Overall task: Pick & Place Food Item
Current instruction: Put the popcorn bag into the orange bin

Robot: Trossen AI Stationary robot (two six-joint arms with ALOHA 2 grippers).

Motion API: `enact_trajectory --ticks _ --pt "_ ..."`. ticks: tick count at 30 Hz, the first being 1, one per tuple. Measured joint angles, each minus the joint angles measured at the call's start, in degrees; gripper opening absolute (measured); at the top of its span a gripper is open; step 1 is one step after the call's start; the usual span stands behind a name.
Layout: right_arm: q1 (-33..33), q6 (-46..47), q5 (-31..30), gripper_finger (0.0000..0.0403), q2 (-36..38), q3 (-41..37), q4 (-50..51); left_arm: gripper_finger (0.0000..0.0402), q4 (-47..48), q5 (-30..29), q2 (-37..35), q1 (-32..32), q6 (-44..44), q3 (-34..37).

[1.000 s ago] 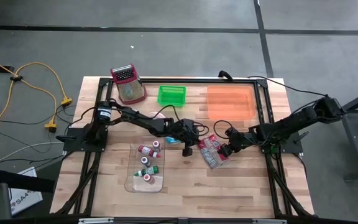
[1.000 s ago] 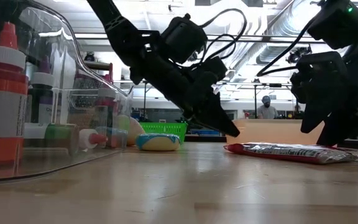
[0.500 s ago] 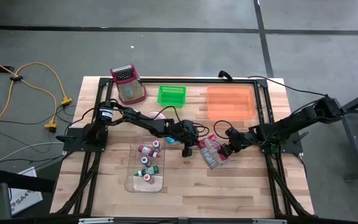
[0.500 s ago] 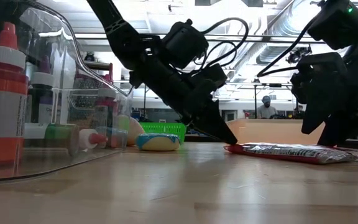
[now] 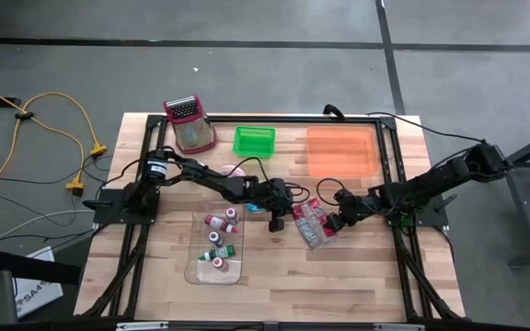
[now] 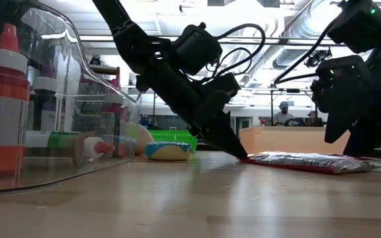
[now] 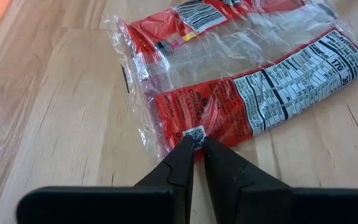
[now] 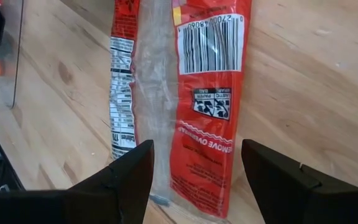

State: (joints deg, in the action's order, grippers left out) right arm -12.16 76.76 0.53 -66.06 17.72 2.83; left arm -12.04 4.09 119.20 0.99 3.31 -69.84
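Low view — left gripper [image 6: 240, 155] was brought down to the table, fingers clenched at the red snack packet's [image 7: 253, 93] edge near table centre — pinch judged not begun. Right gripper [image 8: 194, 180] was poised over it, fingers spread, empty.

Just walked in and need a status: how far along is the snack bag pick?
Nothing is placed yet: the red snack bag lies flat on the table. In hand: the shut left gripper touches its edge; the open right gripper hovers above. Gripping, lifting and placing remain.
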Motion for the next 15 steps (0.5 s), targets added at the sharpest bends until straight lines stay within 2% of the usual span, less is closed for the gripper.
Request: enact_trajectory --ticks 5,10,15 --pt "0.0 0.2 -0.2 0.0231 -0.6 0.0 -1.2 0.003 0.0 0.0 0.0 0.0 0.0 0.0" --pt "0.0 1.2 0.7 0.0231 -5.6 0.3 -4.2 0.003 0.1 0.0 0.0 0.0 0.2 0.0" --pt "0.0 -0.2 2.4 0.0231 -11.1 0.2 -14.1 0.003 0.2 0.0 0.0 0.1 0.2 0.0"
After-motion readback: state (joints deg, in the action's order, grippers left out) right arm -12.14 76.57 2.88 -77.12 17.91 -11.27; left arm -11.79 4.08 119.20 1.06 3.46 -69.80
